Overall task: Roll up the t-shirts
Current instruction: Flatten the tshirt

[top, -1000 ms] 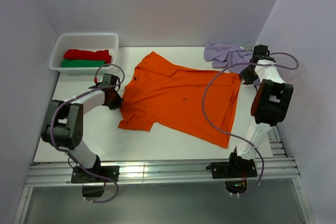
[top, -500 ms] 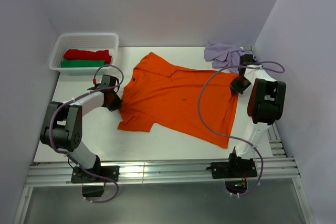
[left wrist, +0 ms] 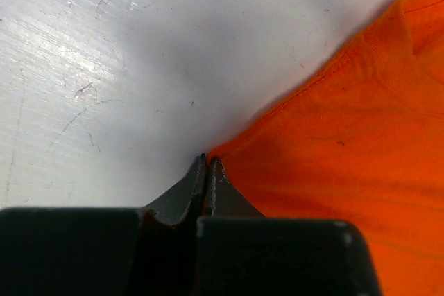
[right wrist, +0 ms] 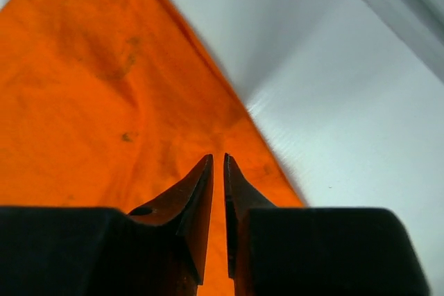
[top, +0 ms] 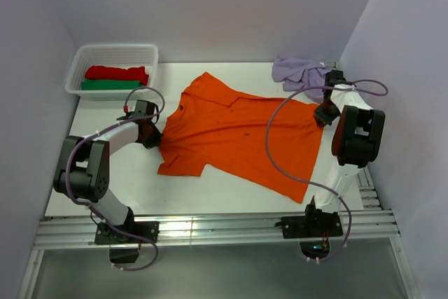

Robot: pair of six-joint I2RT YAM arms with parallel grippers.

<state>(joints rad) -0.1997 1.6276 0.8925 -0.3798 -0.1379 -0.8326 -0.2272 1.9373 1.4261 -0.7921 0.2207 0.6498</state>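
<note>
Orange cotton filled part of the view from both my wrists. My left gripper (left wrist: 207, 161) was clamped fully together, its tips right on the collar-end edge of the orange t-shirt (top: 238, 131). It looked like it had the very edge pinched, but I couldn't swear to it. My right gripper (right wrist: 216, 161) was down to a thin slit over the shirt's right-hand corner, with nothing visibly caught in it.

The shirt itself lay spread across the middle of the table (top: 133, 173), collar toward the left, a few wrinkles, no roll started. The lilac t-shirt (top: 297, 71) sat crumpled at the far right corner, just beyond the right gripper. The basket (top: 115, 47) with some red and green cloth (top: 115, 75) in it was in the far left corner.

So I'd call this the flattening stage, orange shirt first. Next move, I reckon, the right side needed a real bite on that corner. Then it could pull against the left to get the fabric taut before any folding or rolling.
</note>
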